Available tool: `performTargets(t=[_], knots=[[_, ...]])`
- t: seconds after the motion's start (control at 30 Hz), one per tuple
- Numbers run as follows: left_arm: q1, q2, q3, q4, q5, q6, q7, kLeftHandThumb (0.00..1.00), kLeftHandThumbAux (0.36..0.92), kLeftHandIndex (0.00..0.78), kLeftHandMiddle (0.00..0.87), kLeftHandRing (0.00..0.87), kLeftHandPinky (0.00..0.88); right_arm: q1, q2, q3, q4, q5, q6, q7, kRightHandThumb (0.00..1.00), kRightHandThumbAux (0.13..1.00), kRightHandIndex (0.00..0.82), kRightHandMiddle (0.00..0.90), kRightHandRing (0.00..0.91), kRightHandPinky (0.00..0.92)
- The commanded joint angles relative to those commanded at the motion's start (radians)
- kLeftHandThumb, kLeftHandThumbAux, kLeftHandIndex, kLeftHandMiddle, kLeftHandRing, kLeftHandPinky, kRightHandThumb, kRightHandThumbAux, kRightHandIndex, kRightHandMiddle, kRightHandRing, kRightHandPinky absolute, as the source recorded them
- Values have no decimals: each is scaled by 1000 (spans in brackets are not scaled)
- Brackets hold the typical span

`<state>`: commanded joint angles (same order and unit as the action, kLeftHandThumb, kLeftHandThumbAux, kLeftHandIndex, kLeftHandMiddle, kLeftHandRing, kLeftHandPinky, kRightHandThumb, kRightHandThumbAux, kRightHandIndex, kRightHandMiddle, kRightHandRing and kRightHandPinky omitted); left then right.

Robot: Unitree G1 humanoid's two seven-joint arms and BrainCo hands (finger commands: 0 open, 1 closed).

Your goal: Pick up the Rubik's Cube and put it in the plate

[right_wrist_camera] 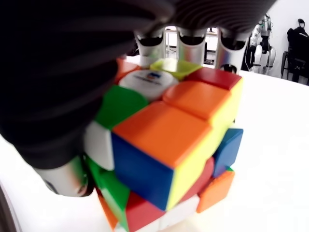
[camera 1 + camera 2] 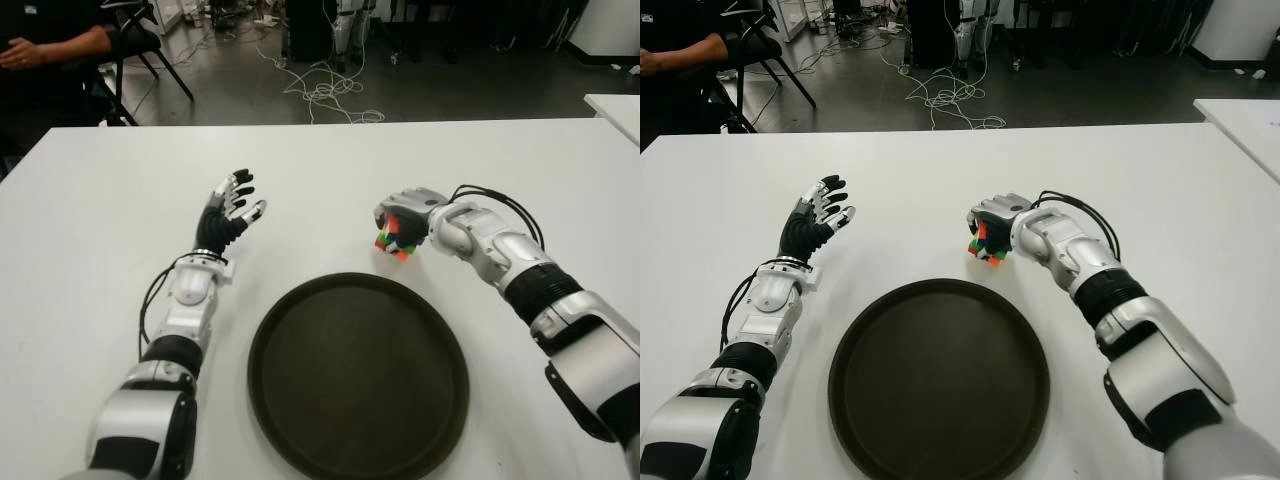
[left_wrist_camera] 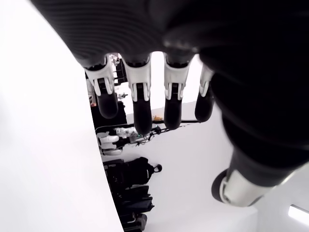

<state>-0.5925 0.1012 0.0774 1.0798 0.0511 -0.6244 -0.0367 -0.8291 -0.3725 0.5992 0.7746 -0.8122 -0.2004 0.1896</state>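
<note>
A scrambled Rubik's Cube [image 2: 396, 240] with orange, green, red and yellow faces sits just behind the far right rim of the dark round plate [image 2: 357, 377]. My right hand [image 2: 407, 222] is curled over the cube from above, fingers wrapped on it; the right wrist view shows the Rubik's Cube [image 1: 169, 150] tight against the palm. Whether the cube still touches the table is unclear. My left hand [image 2: 232, 205] shows to the left of the plate with fingers spread and nothing in it.
The white table [image 2: 100, 220] stretches wide around the plate. A second white table's corner [image 2: 618, 105] stands at the far right. Beyond the far edge are a seated person [image 2: 45, 50], a chair, and cables on the floor [image 2: 320, 90].
</note>
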Motion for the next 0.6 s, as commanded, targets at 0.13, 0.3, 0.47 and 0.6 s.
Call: performTargets(t=[0.13,0.3,0.47,0.6], knots=[[-2,0,1,3,-2,2,-2,29,729,153,163,139,122,54,-77,-75,-243,18,18,11,690,738,412,532,555,553],[-5,-4,5,5,-11,5,-10,30,731,152,165,137,109,178,-149,-195,-548,47,33,3,690,737,416,573,585,573],[-7,-6,8,6,-17,6,-18,34,741,148,163,133,104,278,-132,-270,-734,46,32,-68,690,736,419,603,612,594],[-7,-7,9,8,-19,3,-21,40,747,150,164,133,101,352,-108,-305,-797,45,-9,-167,689,735,419,597,611,599]])
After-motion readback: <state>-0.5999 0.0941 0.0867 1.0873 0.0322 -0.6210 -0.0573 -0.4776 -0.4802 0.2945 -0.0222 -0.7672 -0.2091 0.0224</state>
